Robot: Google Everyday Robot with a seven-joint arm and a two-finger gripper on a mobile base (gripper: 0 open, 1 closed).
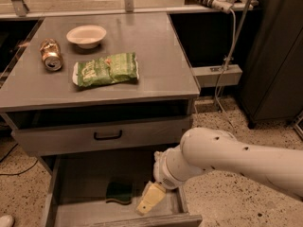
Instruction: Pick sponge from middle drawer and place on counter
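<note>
The dark green sponge (119, 193) with a yellow edge lies on the floor of the open middle drawer (85, 178), near its front. My gripper (149, 200) hangs inside the drawer just right of the sponge, its pale yellow fingers (151, 196) pointing down and left, close to the sponge but apart from it. The white arm reaches in from the right. The grey counter (156, 51) is the top of the cabinet above.
On the counter lie a light green snack bag (107, 70), a white bowl (86, 35) and a tipped can (50, 55). A closed drawer front with a black handle (108, 135) sits above the open drawer. Cables and a power strip (213, 1) hang at right.
</note>
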